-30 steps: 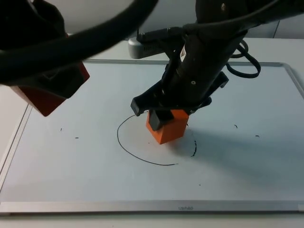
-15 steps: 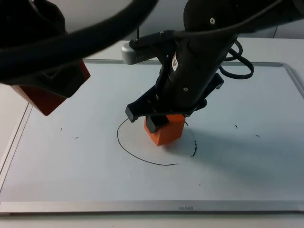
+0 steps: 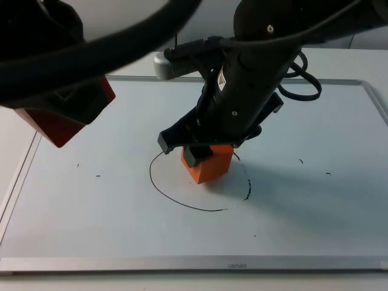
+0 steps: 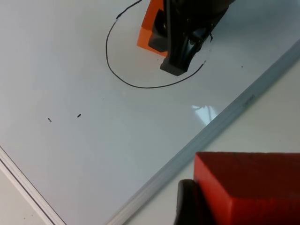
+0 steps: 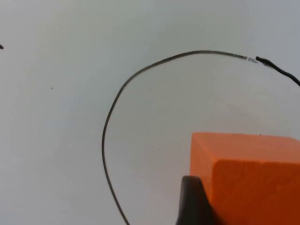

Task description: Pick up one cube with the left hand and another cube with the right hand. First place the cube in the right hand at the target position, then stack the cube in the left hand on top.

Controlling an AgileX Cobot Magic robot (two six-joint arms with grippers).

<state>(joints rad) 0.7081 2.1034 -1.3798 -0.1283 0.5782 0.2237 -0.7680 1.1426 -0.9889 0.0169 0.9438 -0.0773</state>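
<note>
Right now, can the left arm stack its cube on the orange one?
Probably not yet: the right tool is shut on the orange cube in the circle, covering its top. The left tool holds the red cube off to the side.

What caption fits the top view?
Right hand sets orange cube inside drawn circle; left hand holds red cube.

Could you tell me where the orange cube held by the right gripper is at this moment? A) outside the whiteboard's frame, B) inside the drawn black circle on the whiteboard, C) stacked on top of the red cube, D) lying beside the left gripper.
B: the top view shows the orange cube, clamped by the right gripper, within the drawn black circle on the whiteboard.
</note>
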